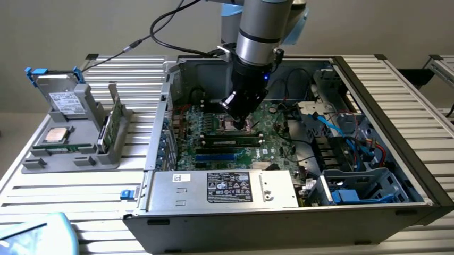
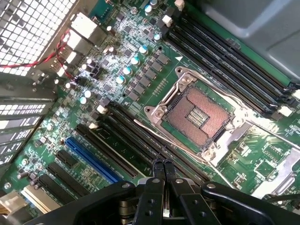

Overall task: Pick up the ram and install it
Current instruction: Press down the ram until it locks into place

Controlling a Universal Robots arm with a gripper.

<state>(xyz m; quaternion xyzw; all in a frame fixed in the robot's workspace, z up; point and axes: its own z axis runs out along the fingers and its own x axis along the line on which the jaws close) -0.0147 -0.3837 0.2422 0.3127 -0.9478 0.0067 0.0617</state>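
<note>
Hazard: the jaws [image 2: 163, 165] are pressed together and hold nothing, and their tips hang just above the memory slots [image 2: 140, 138], close beside the open processor socket [image 2: 197, 115]. A skewed descent could scrape a slot or the exposed socket contacts.

The ram [image 1: 111, 119] appears to stand on edge in the grey holder [image 1: 71, 159] on the worktop [image 1: 85, 186], well apart from the jaws. A slot below is filled.
</note>
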